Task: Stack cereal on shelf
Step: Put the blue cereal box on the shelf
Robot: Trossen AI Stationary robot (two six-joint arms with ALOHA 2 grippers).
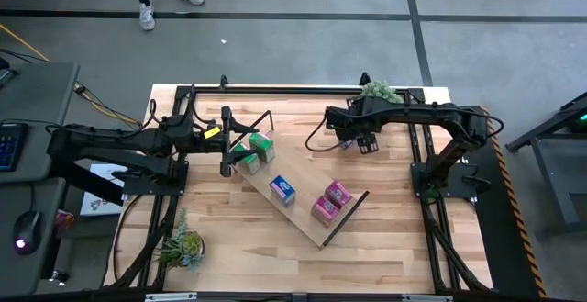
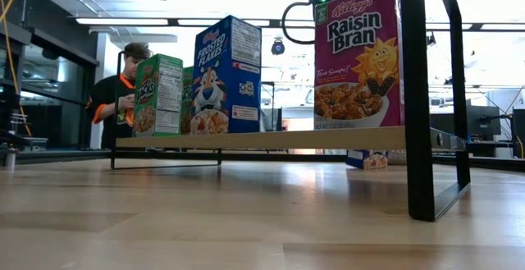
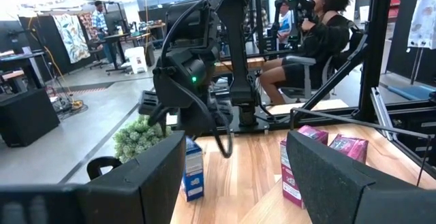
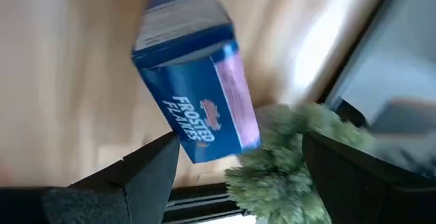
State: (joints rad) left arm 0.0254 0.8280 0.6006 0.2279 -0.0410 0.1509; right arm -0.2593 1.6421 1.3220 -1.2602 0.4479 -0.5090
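Slatted wooden tabletop (image 1: 238, 219) in a workshop; seated person (image 3: 320, 40) beyond. On the shelf (image 1: 307, 221): two green boxes (image 1: 254, 151), Frosted Flakes box (image 1: 282, 189), two Raisin Bran boxes (image 1: 332, 201). Left gripper (image 1: 226, 160) spread open beside the green pair. Right gripper (image 1: 369, 143) open above a loose Frosted Flakes box (image 4: 194, 112), potted plant (image 4: 286, 156) alongside.

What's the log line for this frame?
shelf: five cereal boxes on | right gripper: open, facing loose Frosted Flakes box | left gripper: open, near green boxes
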